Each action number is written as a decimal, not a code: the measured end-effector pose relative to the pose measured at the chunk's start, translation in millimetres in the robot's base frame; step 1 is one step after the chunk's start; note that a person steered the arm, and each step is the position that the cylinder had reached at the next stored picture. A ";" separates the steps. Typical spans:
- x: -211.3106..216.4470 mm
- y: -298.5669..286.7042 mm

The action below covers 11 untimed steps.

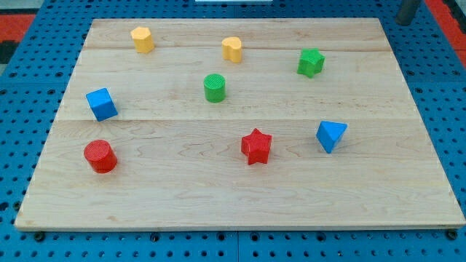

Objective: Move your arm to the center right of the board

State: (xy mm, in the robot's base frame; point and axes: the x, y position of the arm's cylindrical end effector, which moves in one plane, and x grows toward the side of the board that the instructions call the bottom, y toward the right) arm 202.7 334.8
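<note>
Our rod [408, 11] shows only as a short dark grey stub at the view's top right corner, cut off by the frame edge. It sits just beyond the board's far right corner, over the blue pegboard. We cannot tell whether what we see reaches down to my tip, and it carries no hand, so there is nothing to spread or pinch. It is well apart from every block; the nearest is the green star [311, 62].

The board [393, 182] is pale wood with visible grain, made of joined planks, and it lies on a blue perforated surface [14, 80]. A strip of red [29, 25] shows at the view's top left and top right.

The center right of the board lies right of the blue prism [331, 135], which stands nearest to it. The red star [256, 146] is left of that prism. The green cylinder [215, 87] stands near the middle, with a yellow block [232, 49] above it and another yellow block [143, 39] further left. The blue cube [101, 104] and the red cylinder [100, 156] stand at the view's left.
</note>
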 end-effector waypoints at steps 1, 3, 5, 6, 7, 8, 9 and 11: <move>0.0 0.0; -0.5 -9.1; 38.4 7.0; 75.3 2.1; 77.6 -11.3; 148.4 -28.5; 192.8 -58.3; 217.4 -59.5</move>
